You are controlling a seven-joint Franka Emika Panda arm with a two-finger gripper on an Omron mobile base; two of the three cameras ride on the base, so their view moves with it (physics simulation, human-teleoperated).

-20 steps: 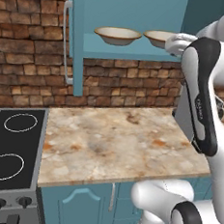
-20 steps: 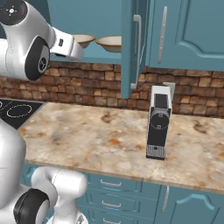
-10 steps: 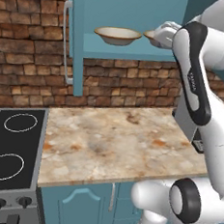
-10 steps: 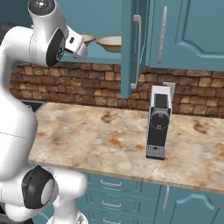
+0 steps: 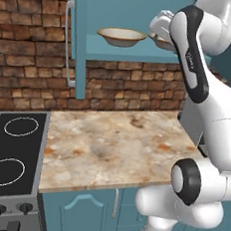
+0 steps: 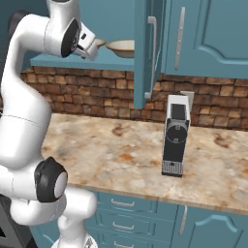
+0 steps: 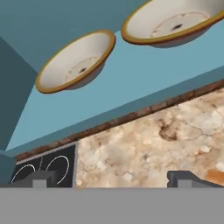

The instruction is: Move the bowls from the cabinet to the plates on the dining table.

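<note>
The arm had edged a little further along the open cabinet (image 5: 143, 52), keeping the claw (image 7: 113, 178), jaws wide apart and empty, at the shelf's edge. Both bowls (image 7: 76, 61) sat just ahead of it on the shelf, so a first grasp looked close.

Two bowls sit side by side on the shelf (image 5: 128, 51) in the cabinet (image 5: 78, 34): one bowl (image 5: 121, 36) to the left, the other bowl (image 6: 122, 47) to its right. The counter (image 5: 114, 147) lies below. The cooktop (image 5: 10, 160) is at its left end. A coffee machine (image 6: 175, 135) stands on the counter, to the right.
</note>
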